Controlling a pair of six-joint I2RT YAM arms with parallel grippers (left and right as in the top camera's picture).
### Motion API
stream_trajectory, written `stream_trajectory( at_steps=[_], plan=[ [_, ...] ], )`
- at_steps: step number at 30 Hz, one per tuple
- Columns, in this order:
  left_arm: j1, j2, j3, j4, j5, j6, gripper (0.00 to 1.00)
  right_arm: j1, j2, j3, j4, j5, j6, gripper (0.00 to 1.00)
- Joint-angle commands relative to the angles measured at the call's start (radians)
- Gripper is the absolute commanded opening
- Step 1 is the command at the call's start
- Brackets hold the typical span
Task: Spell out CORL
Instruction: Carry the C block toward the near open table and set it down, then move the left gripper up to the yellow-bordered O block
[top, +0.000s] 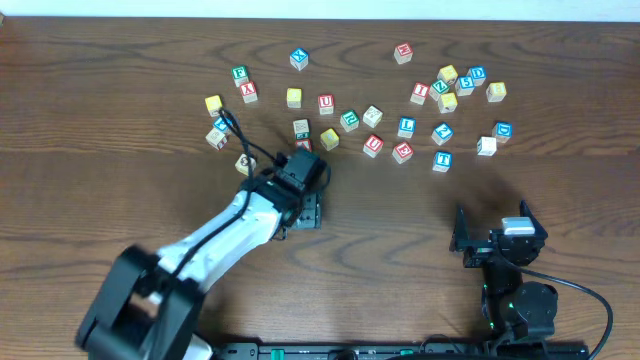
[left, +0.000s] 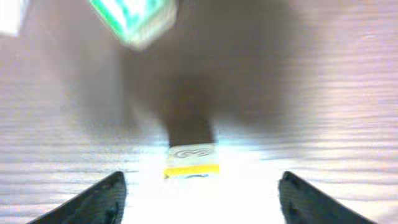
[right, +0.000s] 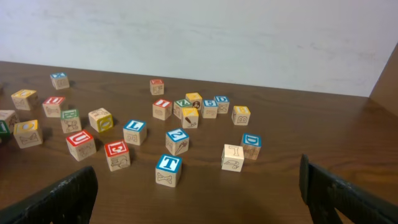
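Note:
In the left wrist view a small wooden cube with a yellow face (left: 191, 168) stands on the table, just ahead of and between my left gripper's (left: 202, 190) tips. The jaws are spread wide and touch nothing. From overhead my left gripper (top: 303, 212) points down at mid-table and hides that cube. A blurred green-faced cube (left: 134, 18) lies farther off. The blue L cube (top: 406, 126) (right: 134, 131) rests among the scattered cubes. My right gripper (top: 497, 238) (right: 198, 190) is open and empty near the front right.
Several lettered cubes are strewn across the far half of the table, among them a blue T cube (right: 168, 170), red-lettered cubes (right: 81, 144) and yellow-faced ones (top: 294, 97). Bare wood lies between the two grippers.

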Motion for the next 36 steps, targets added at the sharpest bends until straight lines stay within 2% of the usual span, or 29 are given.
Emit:
stream_trajectory(
  at_steps=[1, 3, 8, 12, 20, 23, 25, 31, 36],
  plan=[
    [0.0, -0.129, 0.087, -0.016, -0.003, 0.073, 0.85, -0.006, -0.004, -0.002, -0.004, -0.003, -0.002, 0.99],
    [0.0, -0.183, 0.11, -0.021, -0.003, 0.087, 0.95, -0.006, -0.004, -0.002, -0.004, -0.003, -0.002, 0.99],
    [0.0, -0.275, 0.188, -0.044, -0.003, 0.087, 0.96, -0.006, -0.004, -0.002, -0.004, -0.003, -0.002, 0.99],
    [0.012, -0.239, 0.271, -0.053, -0.003, 0.086, 0.96, -0.006, -0.004, -0.002, -0.004, -0.003, -0.002, 0.99],
    [0.048, 0.109, 0.627, -0.222, -0.003, 0.034, 0.97, -0.006, -0.004, -0.002, -0.004, -0.003, -0.002, 0.99],
    [0.048, 0.282, 0.805, -0.285, -0.004, -0.051, 0.97, -0.006, -0.004, -0.002, -0.004, -0.003, -0.002, 0.99],
    [0.047, 0.407, 0.917, -0.307, -0.003, -0.174, 0.97, -0.006, -0.004, -0.002, -0.004, -0.003, -0.002, 0.99],
    [0.047, 0.537, 0.953, -0.308, -0.04, -0.377, 0.97, -0.006, -0.004, -0.002, -0.004, -0.003, -0.002, 0.99],
    [0.039, 0.586, 0.948, -0.309, -0.063, -0.39, 0.97, -0.006, -0.004, -0.002, -0.004, -0.003, -0.002, 0.99]
  ],
)
